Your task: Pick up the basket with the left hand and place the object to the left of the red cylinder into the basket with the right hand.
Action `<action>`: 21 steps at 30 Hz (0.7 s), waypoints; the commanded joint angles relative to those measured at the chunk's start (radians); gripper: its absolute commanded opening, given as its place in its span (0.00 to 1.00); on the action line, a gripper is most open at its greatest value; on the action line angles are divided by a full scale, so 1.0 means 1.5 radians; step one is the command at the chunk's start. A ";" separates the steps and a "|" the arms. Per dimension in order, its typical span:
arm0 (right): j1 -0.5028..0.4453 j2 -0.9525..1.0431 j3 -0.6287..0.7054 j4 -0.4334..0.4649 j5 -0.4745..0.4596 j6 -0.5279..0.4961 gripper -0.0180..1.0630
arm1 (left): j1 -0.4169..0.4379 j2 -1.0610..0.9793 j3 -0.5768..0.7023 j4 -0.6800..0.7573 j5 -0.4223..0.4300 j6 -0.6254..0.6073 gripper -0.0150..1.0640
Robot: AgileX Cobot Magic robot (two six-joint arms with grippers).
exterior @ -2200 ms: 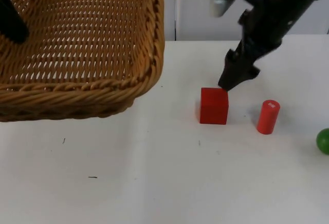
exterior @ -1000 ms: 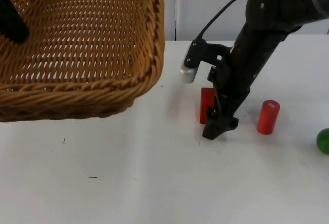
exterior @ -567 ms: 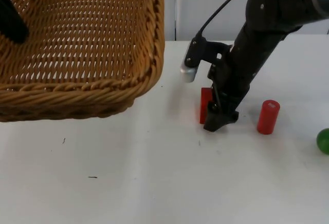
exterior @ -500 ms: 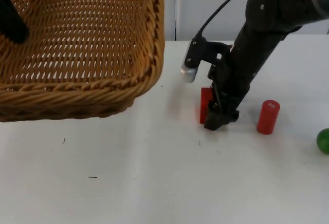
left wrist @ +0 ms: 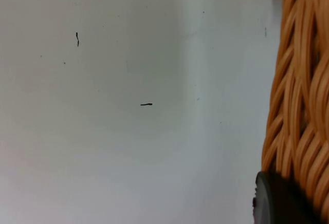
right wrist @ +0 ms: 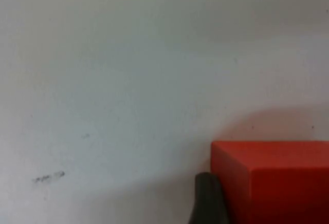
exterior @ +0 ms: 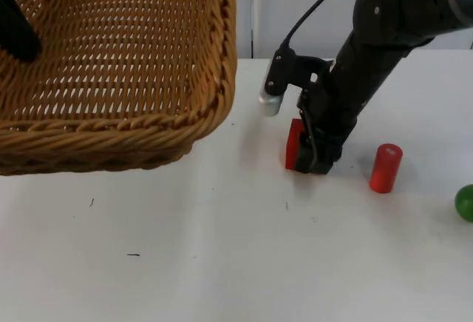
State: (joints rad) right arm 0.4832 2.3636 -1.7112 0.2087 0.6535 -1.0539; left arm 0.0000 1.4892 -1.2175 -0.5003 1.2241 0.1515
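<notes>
The wicker basket (exterior: 148, 126) hangs above the table's left side, held by my left gripper; its black fingertip (left wrist: 277, 198) presses against the woven rim (left wrist: 303, 106). A red cube (exterior: 294, 145) sits to the left of the upright red cylinder (exterior: 385, 168). My right gripper (exterior: 314, 161) is shut on the cube, and the arm covers most of it. In the right wrist view a dark fingertip (right wrist: 205, 198) lies against the cube's side (right wrist: 277, 183). The cube looks just off the table.
A green ball (exterior: 465, 202) lies at the right edge of the table, right of the cylinder. Small dark marks dot the white table (exterior: 222, 263) in front of the basket. The grey partition wall stands behind.
The right gripper came down over the red cube and shut on it. In the last half second it rose a little, with the cube. The basket has not moved.
</notes>
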 commanded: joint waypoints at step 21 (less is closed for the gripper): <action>-0.062 -0.214 0.052 0.059 0.179 0.040 0.02 | -0.002 -0.008 -0.003 -0.016 -0.002 0.001 0.01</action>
State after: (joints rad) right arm 0.4062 2.0818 -1.6612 0.2712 0.9077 -0.9906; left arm 0.0000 1.4892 -1.2175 -0.5003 1.2241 0.1515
